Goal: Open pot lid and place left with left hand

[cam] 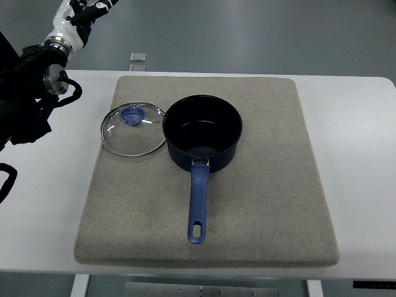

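Mat (260,204): we note a grey-beige felt pad, rounded corners, lying flat on the table.
Table (359,154): white top.
Floor (247,31): grey.
Small object (138,57): pale, on the floor beyond the table; we cannot identify it.

Round glass lid with blue knob (133,130) lies flat, right-below the raised left hand (83,13); uncovered dark-blue long-handled saucepan (202,141) just to its right, rims touching.

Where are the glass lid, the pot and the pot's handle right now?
glass lid (133,130), top view, clear glass below its blue knob
pot (202,127), top view, dark inner floor
pot's handle (198,201), top view, middle of blue grip
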Tool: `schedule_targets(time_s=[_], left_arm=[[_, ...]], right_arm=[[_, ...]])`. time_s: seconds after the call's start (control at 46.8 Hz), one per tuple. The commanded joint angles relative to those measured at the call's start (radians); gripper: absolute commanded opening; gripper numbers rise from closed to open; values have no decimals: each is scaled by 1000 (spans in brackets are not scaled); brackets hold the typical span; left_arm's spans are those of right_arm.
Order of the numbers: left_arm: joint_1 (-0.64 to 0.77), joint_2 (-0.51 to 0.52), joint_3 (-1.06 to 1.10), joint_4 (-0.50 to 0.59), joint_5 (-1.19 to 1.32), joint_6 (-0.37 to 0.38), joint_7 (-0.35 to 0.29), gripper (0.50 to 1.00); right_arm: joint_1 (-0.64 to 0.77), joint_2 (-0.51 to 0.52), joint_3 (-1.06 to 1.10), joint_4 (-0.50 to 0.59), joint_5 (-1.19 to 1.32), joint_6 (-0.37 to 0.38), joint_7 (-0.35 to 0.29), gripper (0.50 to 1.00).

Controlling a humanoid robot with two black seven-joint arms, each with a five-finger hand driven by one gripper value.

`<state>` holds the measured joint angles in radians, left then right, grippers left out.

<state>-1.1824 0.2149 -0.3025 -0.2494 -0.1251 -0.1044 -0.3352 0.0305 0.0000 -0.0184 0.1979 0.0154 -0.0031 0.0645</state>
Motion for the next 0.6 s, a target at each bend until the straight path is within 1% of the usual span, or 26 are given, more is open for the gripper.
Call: schedule_targets(time_s=[0.0, 0.235, 0.577], left_arm=[[3, 0, -1, -1, -7, 0, -1, 879], [3, 1, -21, 27, -8, 2, -1, 885], [4, 0, -21, 25, -7, 2, -1, 887]], right_arm=[[0, 0, 0, 0, 0, 0, 0, 917], [0, 0, 0, 0, 0, 0, 0, 917], [0, 0, 8, 0, -3, 0, 3, 917]])
